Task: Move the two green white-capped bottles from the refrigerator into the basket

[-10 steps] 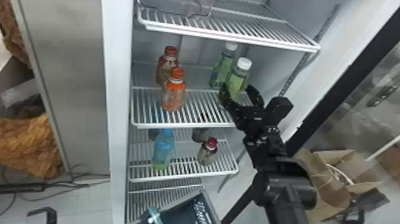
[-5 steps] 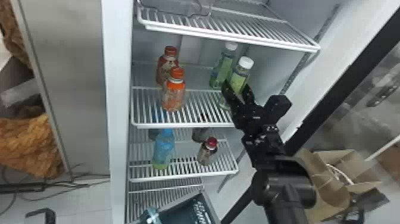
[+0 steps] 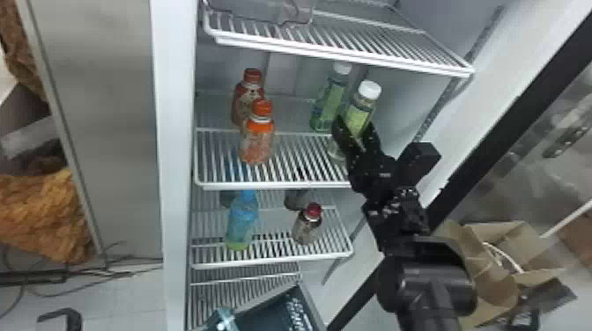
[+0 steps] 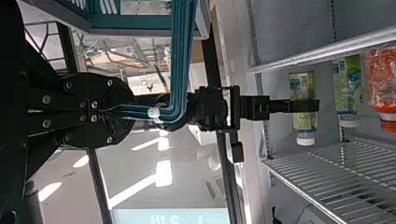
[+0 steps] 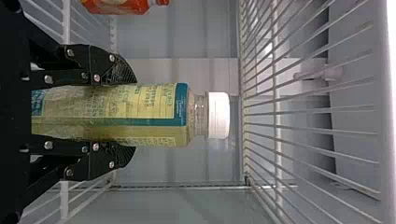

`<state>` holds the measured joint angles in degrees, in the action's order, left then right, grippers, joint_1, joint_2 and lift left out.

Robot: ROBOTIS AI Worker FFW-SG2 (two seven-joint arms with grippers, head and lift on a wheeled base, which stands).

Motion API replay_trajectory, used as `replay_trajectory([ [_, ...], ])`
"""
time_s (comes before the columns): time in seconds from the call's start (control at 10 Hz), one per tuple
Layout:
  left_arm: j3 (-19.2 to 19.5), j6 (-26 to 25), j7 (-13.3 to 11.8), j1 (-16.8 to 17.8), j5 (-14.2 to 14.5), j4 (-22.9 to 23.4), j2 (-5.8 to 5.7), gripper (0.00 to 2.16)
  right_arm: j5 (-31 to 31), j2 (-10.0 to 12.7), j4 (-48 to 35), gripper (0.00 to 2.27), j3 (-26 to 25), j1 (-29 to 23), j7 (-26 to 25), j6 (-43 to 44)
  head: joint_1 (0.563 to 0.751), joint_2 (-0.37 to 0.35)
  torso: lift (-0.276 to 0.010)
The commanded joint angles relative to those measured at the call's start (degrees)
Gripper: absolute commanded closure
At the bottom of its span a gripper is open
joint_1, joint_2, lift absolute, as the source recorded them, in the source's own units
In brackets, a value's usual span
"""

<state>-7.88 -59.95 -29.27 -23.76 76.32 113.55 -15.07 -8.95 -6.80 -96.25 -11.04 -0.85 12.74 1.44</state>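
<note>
Starting closest in, and we've got the basket (image 3: 312, 304) down below the middle shelf (image 3: 264, 185), the landmark for this whole call! Look at the left wrist view: the left gripper (image 4: 123, 111) has its fingers pinched together around the basket's teal handle (image 4: 180, 56), a solid clamp.

Over to the other arm, coming up from below on the middle shelf's right side, and it's the right gripper (image 3: 354, 130) at the shelf's right end. Its fingers are around the front green bottle (image 3: 362, 108), one on each side and both touching it, white cap clear of the grip! That bottle is at the right end of the middle shelf.

Just beneath the middle shelf, the lower shelf (image 3: 273, 260) carries a blue bottle (image 3: 242, 220) toward the left and a red-capped bottle (image 3: 307, 229) toward the right.

Back up on the middle shelf, left part, there's the front orange-capped bottle (image 3: 257, 141), with the rear orange-capped bottle (image 3: 243, 99) right behind. And deeper on the right, here's number two: the back green bottle (image 3: 329, 101), upright, behind and left of the gripped one!

Overhead, above the middle shelf, runs the upper shelf (image 3: 343, 56). Outside the refrigerator (image 3: 174, 132), well right of the middle shelf, sits an open cardboard box (image 3: 497, 277).
</note>
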Motion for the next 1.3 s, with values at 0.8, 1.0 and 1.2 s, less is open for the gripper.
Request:
replay_trajectory([
  [0.8, -0.23, -0.09, 0.00, 0.28, 0.00, 0.00, -0.13, 1.21, -6.47, 0.12, -25.04, 0.82, -0.04, -17.99, 2.99, -12.69, 0.695, -0.350, -0.004],
  [1.0, -0.23, -0.09, 0.00, 0.28, 0.00, 0.00, -0.04, 1.21, -8.41, 0.65, -32.07, 0.82, 0.07, -22.21, 4.92, -17.05, 0.695, -0.350, -0.004],
  [1.2, -0.12, -0.09, 0.00, 0.28, -0.11, 0.00, -0.04, 1.21, -11.16, 0.91, -39.52, 0.82, 0.07, -27.41, 5.89, -22.39, 0.695, -0.350, -0.004],
])
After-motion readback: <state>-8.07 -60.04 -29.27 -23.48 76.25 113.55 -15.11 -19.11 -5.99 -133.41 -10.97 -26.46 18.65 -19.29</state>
